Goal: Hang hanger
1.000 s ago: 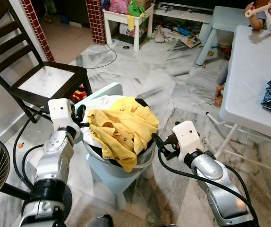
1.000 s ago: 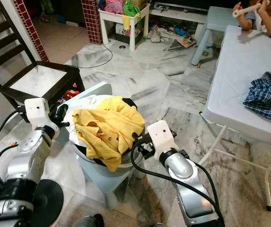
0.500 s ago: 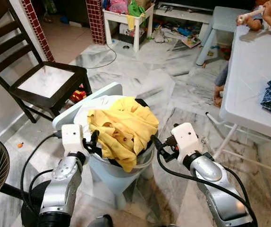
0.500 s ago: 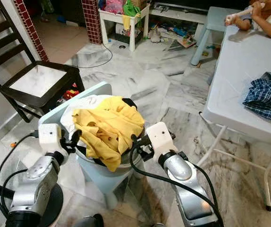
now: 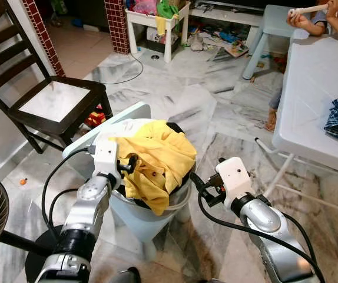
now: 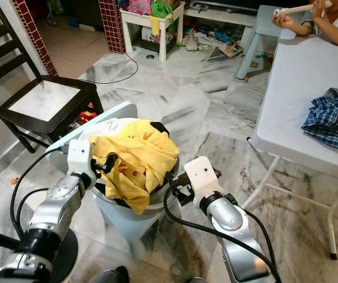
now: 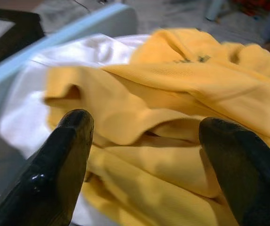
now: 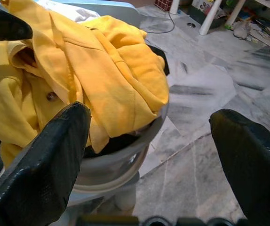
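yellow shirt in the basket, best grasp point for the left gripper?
Probably the raised fold along the near left edge of the yellow shirt, coming from the robot's left and slightly above. The shirt is heaped over the basket rim, and that ridge stands proud of the white cloth. The left gripper is open with the fold between its fingers.

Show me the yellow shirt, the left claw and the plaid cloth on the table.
yellow shirt (image 5: 160,156): left eye view, middle of the bunched fabric.
left claw (image 5: 129,164): left eye view, between its fingertips.
plaid cloth (image 6: 334,118): right eye view, middle of the folded heap.
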Tool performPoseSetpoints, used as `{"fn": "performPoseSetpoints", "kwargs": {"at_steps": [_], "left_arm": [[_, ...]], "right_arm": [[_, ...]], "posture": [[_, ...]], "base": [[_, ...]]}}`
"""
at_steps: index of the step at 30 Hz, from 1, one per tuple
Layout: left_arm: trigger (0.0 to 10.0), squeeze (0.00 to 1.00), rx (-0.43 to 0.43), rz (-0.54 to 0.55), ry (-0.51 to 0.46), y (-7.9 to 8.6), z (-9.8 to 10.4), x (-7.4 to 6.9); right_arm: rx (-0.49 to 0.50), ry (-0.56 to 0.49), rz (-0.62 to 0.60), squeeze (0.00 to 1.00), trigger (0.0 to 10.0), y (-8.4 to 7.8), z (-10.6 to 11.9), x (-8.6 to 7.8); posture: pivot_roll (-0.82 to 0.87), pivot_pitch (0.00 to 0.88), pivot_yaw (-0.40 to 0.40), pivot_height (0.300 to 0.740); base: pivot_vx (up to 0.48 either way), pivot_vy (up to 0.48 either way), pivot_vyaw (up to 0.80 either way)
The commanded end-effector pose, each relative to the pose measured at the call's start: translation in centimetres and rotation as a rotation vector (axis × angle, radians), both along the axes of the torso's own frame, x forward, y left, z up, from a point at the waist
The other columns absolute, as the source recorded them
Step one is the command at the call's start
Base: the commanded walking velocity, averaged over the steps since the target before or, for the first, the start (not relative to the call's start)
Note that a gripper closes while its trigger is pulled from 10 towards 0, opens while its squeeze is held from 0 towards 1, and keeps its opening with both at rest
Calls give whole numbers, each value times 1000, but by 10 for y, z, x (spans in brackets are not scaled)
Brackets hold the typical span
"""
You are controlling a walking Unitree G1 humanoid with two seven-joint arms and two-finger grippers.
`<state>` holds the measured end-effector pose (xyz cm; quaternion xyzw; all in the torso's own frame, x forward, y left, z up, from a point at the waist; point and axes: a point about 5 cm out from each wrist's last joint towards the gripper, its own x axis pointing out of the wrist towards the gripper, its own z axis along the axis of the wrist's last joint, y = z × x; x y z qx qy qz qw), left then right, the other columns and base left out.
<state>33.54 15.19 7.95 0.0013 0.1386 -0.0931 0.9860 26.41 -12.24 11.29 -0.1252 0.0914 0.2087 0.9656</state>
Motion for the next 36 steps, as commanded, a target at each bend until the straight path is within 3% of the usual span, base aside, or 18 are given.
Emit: {"fn": "performPoseSetpoints", "kwargs": {"at_steps": [1, 2, 9, 10, 11, 12, 21, 36], "left_arm": [[10000, 1000, -21, -48, 46, -6, -9, -2], [10000, 0, -22, -85, 94, -13, -17, -5], [10000, 0, -76, -82, 196, -15, -39, -12], [8392, 0, -104, -74, 202, -15, -40, -13], [2392, 0, -123, -57, 207, -14, -41, -12], [0, 0, -131, -52, 212, -13, -42, -12], [0, 0, -138, -51, 198, -8, -40, -8], [0, 0, -158, -69, 161, -2, -43, -25]], "right_arm": [[-3, -4, -5, 0, 10000, -2, 3, -1], [-4, -4, -7, 0, 10000, -3, 4, -1], [-5, -2, -3, 0, 10000, -2, 4, -1], [-4, -3, -2, 0, 10000, -2, 4, -1], [-5, -3, -2, 0, 10000, -2, 4, 0], [-5, -2, -1, 0, 10000, -2, 4, 0], [-9, -2, -3, 0, 10000, -2, 4, 0], [-8, -7, 3, 0, 10000, -1, 5, 3]], "posture": [[-124, 154, 16, 740], [-124, 155, 16, 740], [-122, 152, 13, 740], [-123, 152, 11, 740], [-123, 152, 11, 740], [-122, 151, 10, 740], [-125, 147, 11, 740], [-111, 145, 3, 740]], "base": [[0, 0, 0], [0, 0, 0], [0, 0, 0], [0, 0, 0], [0, 0, 0], [0, 0, 0], [0, 0, 0], [0, 0, 0]]}}
